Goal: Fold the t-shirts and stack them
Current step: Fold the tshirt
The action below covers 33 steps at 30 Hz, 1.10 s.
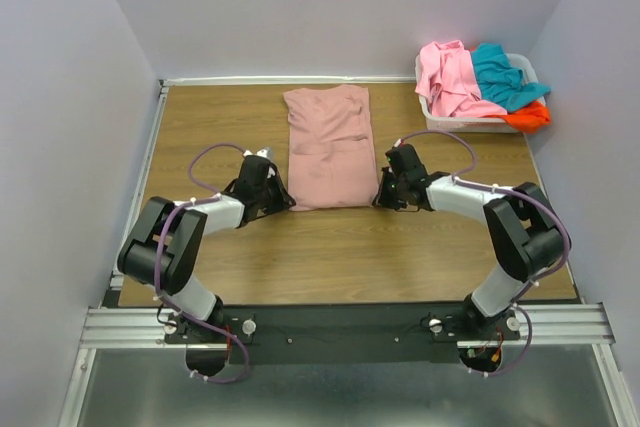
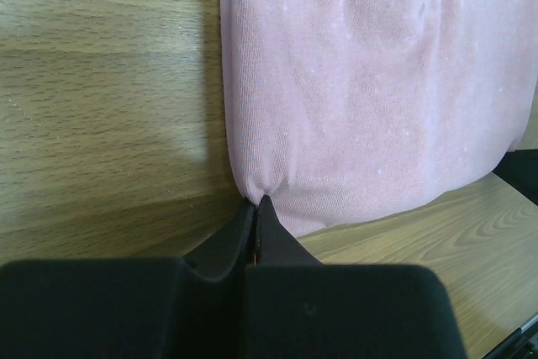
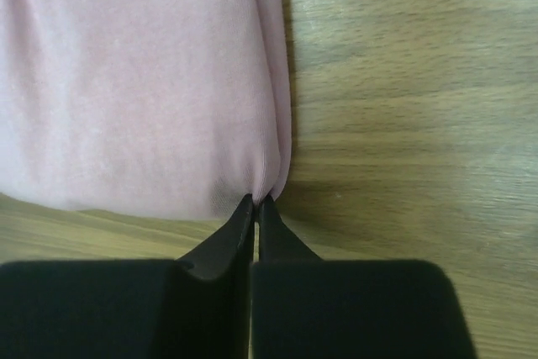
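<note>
- Got the mauve-pink tee (image 1: 330,147) lying flat mid-worktop (image 1: 330,257), folded into a long narrow strip running from the near side out toward the far wall.
- Can make out a faint crease across it about halfway up, plus a bit of rumpling at the far end.
- Pinching the strip's near-left corner with the left claw (image 2: 256,205): tips squeezed right together on a little pucker of cloth, no gap showing.
- Same deal with the right claw (image 3: 256,202), clamped narrow on the near-right corner, right at the folded edge.
- From above, looks pretty symmetric: one claw on each side of the near hem, both arms bent inward toward it.
- Can't tell from the wrist views whether those corners sit on the wood or hang just off it.
- Over in the far-right corner: a white basket (image 1: 428,107) with a bright pink tee (image 1: 450,77), a teal tee (image 1: 505,77) and an orange-red tee (image 1: 530,117) heaped inside, the orange-red one spilling over the near-right rim.
- All of that well apart from the strip and both claws.
</note>
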Each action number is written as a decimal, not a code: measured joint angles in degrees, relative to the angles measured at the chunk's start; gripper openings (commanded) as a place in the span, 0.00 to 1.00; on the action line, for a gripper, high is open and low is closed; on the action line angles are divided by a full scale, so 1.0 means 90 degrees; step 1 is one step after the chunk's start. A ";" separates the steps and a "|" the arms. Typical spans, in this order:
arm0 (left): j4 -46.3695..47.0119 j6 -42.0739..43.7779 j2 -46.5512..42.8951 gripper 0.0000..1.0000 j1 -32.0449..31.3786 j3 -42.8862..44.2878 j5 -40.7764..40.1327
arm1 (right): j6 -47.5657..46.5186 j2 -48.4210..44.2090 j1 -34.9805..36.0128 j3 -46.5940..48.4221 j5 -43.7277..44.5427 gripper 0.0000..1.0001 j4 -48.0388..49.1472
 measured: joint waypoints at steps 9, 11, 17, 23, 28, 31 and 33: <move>0.0002 -0.0066 -0.0646 0.00 -0.0182 -0.0682 -0.0010 | 0.0029 -0.0964 0.0000 -0.1018 -0.0610 0.01 0.0155; -0.0151 -0.0231 -0.1185 0.00 -0.0427 -0.1098 -0.0080 | 0.0117 -0.1545 0.0007 -0.1532 -0.0797 0.01 0.0182; -0.1163 -0.1042 -0.2829 0.00 -0.1724 -0.1872 -0.0340 | 0.0716 -0.3412 0.0325 -0.2907 -0.1355 0.00 -0.0039; -0.2346 -0.1758 -0.4284 0.00 -0.2329 -0.1872 -0.0721 | 0.1226 -0.5093 0.0627 -0.3082 -0.1452 0.00 -0.0578; -0.2924 -0.1897 -0.5115 0.00 -0.2356 -0.1574 -0.0952 | 0.1333 -0.5889 0.0646 -0.2858 -0.1341 0.00 -0.0988; -0.3062 -0.1863 -0.5127 0.00 -0.2358 -0.1093 -0.1146 | 0.1292 -0.5819 0.0646 -0.2504 -0.1115 0.01 -0.1117; -0.3174 -0.1804 -0.5013 0.00 -0.2356 -0.0687 -0.1360 | 0.1214 -0.5710 0.0646 -0.2212 -0.0816 0.00 -0.1234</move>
